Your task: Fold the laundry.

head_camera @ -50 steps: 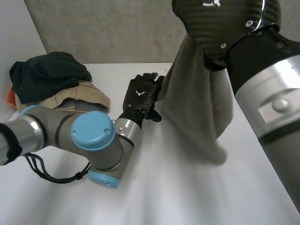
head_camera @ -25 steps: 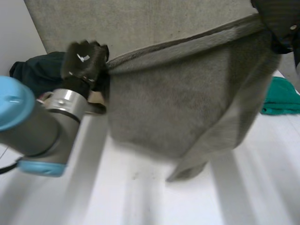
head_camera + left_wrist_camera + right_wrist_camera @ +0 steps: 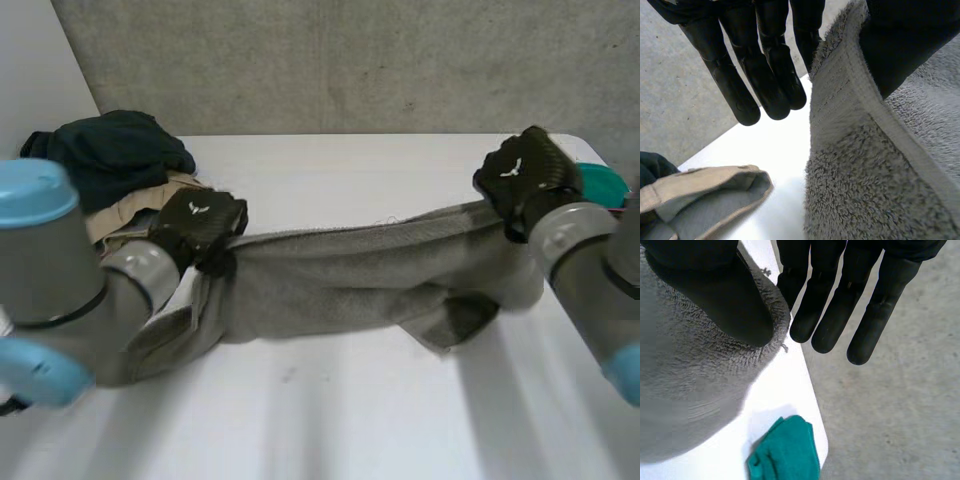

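Observation:
A grey towel (image 3: 350,280) is stretched out between my two hands and sags onto the white table (image 3: 330,410), with a folded flap drooping near its right end. My left hand (image 3: 200,222) holds the towel's left end. In the left wrist view its thumb pins the hemmed edge of the towel (image 3: 880,165) while the fingers (image 3: 740,75) stay straight. My right hand (image 3: 525,172) holds the right end by the table's far right. There the thumb presses the towel (image 3: 685,370) against the straight fingers (image 3: 835,300).
A pile of clothes lies at the back left: a dark garment (image 3: 110,150) on top of a beige one (image 3: 130,205), and the beige one (image 3: 705,190) lies just beyond my left hand. A teal cloth (image 3: 600,182) (image 3: 785,452) sits at the table's right edge. A grey wall stands behind.
A second ago the right hand held the towel hanging high and the left hand was open beside it. The left hand has since closed on an edge, and both spread and lowered the towel.

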You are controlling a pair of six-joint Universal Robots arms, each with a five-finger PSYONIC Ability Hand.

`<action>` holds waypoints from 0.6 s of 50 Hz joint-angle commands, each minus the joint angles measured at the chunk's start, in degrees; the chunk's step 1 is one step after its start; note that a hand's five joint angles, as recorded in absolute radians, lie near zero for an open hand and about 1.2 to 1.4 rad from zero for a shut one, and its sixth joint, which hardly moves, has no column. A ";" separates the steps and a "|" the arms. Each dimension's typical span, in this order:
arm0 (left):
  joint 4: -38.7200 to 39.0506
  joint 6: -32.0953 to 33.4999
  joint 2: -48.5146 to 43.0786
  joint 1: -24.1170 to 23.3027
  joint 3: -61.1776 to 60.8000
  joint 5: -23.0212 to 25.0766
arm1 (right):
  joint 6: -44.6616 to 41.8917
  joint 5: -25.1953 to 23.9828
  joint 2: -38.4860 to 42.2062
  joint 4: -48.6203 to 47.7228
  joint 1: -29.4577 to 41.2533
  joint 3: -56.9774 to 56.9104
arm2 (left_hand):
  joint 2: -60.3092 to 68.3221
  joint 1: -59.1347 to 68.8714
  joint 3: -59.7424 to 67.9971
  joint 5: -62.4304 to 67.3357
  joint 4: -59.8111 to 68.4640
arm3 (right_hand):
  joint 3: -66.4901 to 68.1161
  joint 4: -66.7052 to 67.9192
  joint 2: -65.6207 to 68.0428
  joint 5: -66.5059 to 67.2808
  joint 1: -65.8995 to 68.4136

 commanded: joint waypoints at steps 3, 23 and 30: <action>11.33 0.03 -10.15 -0.44 25.81 -2.83 | 4.03 0.47 10.99 -15.93 0.11 -19.47 | 11.45 14.58 11.66 15.22 11.37 | 11.53 11.20 12.29 13.98 14.74; 37.11 1.52 -1.27 -1.40 -1.83 -5.82 | 5.62 -8.23 4.84 -46.28 -0.59 5.82 | 8.63 11.76 8.84 12.40 8.56 | 11.53 11.20 12.29 13.98 14.74; 36.84 3.54 -5.57 -1.40 -10.46 -5.82 | 5.62 -8.23 4.75 -40.32 -1.29 14.97 | -4.32 -1.19 -4.11 -0.55 -4.39 | 11.53 11.20 12.29 13.98 14.74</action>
